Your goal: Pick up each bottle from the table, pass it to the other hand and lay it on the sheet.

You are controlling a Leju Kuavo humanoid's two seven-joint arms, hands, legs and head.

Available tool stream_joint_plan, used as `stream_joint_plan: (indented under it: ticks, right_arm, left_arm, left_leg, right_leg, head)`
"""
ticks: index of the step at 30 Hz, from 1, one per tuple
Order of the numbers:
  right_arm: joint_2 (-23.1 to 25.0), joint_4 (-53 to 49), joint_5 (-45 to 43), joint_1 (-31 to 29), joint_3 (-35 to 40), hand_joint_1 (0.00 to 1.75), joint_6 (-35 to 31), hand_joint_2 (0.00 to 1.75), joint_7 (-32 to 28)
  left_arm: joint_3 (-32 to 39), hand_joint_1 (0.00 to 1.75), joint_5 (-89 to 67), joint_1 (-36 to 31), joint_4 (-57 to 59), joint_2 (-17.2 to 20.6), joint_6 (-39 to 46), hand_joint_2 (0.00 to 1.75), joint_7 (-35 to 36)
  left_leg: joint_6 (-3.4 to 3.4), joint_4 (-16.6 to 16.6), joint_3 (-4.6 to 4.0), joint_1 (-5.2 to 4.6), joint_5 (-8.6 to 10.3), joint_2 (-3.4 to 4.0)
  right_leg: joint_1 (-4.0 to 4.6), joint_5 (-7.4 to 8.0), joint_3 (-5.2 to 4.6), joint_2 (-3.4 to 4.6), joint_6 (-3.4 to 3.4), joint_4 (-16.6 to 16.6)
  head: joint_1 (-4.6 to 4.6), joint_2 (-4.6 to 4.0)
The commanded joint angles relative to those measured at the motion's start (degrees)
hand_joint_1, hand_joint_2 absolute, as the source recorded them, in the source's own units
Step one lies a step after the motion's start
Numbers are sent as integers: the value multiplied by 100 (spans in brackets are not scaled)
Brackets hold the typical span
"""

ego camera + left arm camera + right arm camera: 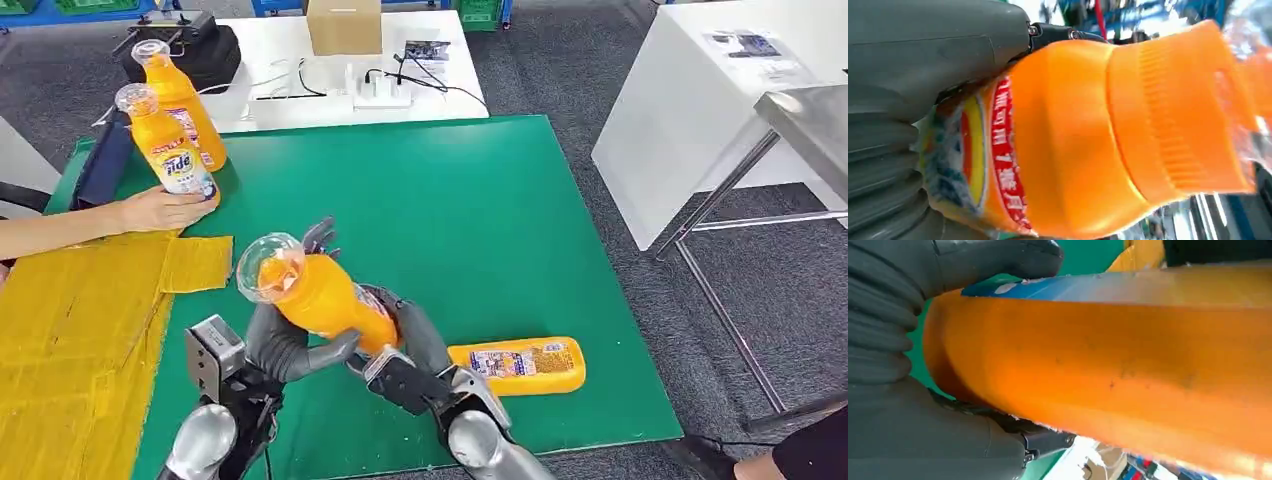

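Both hands on one orange plastic detergent bottle (325, 300), tilted above green tabletop (480, 220): left hand (285, 345) wrapped near neck, right hand (415, 350) clasping base. Mid-handover, judged. Yellow sheet (70, 320) left, awaiting bottle.

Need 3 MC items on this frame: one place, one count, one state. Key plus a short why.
1. Where is the lying bottle?
A) green mat, by the right hand
B) yellow sheet
C) white table

2. How many orange bottles show in the head view?
A) two
B) three
C) four

3. The held bottle is gripped by:
A) left hand only
B) both hands
C) the person

Key:
1 A, it rests on the green mat beside the right hand.
2 C, two upright, one held, one lying.
3 B, left hand and right both wrap it.
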Motion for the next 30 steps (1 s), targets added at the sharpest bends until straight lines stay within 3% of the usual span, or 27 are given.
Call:
stream_joint_plan:
  ticks: [1, 8, 9, 10, 11, 15, 19, 21, 25, 27, 30]
  right_arm:
    - [-64, 464, -131, -225, 354, 175, -105, 175, 12]
    - [-132, 126, -88, -139, 317, 175, -311, 175, -3]
    - [-129, 106, -90, -148, 317, 157, -308, 175, -3]
    - [-195, -153, 196, -46, 281, 10, -685, 175, 64]
    - [-237, -243, 344, -21, 268, 0, -810, 175, 132]
    - [-626, -828, 1272, 214, 136, 0, -1011, 175, 667]
    - [-1100, -974, 2278, 367, 76, 0, -762, 175, 1301]
    - [-1122, -974, 2284, 389, 48, 0, -758, 175, 1290]
    - [-1581, -1062, 2874, 495, 101, 0, -470, 175, 1668]
    - [-1782, -1088, 2967, 514, 90, 0, -403, 175, 1728]
    - [-1788, -1086, 2968, 511, 60, 0, -396, 175, 1721]
  left_arm:
    - [-238, 175, -196, -100, 77, -23, 351, 175, -153]
    - [-242, 175, -503, -157, 193, -6, 676, 175, -218]
    - [-232, 175, -497, -162, 194, 6, 672, 175, -218]
    - [-186, 175, -927, -184, 186, 67, 1033, 175, -179]
    - [-156, 175, -1154, -206, 187, 119, 1196, 175, -137]
    - [320, 175, -2123, -382, 274, 382, 1659, 175, 213]
    - [821, 175, -4610, -677, 654, 602, 2952, 175, 995]
    - [870, 175, -4614, -709, 717, 609, 2933, 175, 976]
    - [992, 175, -6944, -1238, 1807, 1126, 2907, 175, 2146]
    - [1018, 175, -7286, -1571, 2572, 1265, 2906, 175, 2231]
    - [1043, 175, -7263, -1642, 2767, 1239, 3015, 175, 2150]
  left_leg:
    - [1, 0, 17, 1, -7, 7]
    - [3, 5, 26, 0, -13, 8]
    - [3, 7, 30, 0, -16, 7]
    - [3, 9, 33, 0, -18, 7]
    - [2, 0, 13, -1, -5, 2]
    - [2, 0, 20, -2, -7, -2]
    - [2, 2, 32, 0, -12, 6]
    - [2, -2, 29, 0, -7, 1]
    - [2, -4, 27, -3, -5, -1]
    - [2, -8, 29, -3, -2, -4]
    - [1, -1, 36, 0, -6, -8]
  right_leg:
    - [3, -5, 18, 0, -8, -4]
    - [4, -11, 28, -2, -11, -1]
    - [4, -14, 34, -4, -12, -1]
    - [5, -16, 38, -5, -14, 0]
    - [1, -6, 14, -5, -8, -2]
    - [0, -10, 20, -10, -10, -1]
    - [4, -12, 34, -5, -14, -2]
    - [3, -9, 30, -10, -13, -5]
    - [0, -7, 29, -8, -10, -5]
    - [0, -6, 31, -12, -10, -8]
    - [4, -11, 39, -18, -15, -5]
  head:
    - [0, 0]
    - [0, 0]
    - [0, 0]
    - [0, 0]
    - [0, 0]
    - [0, 0]
    - [0, 0]
    - [0, 0]
    - [0, 0]
    - [0, 0]
    - [2, 0]
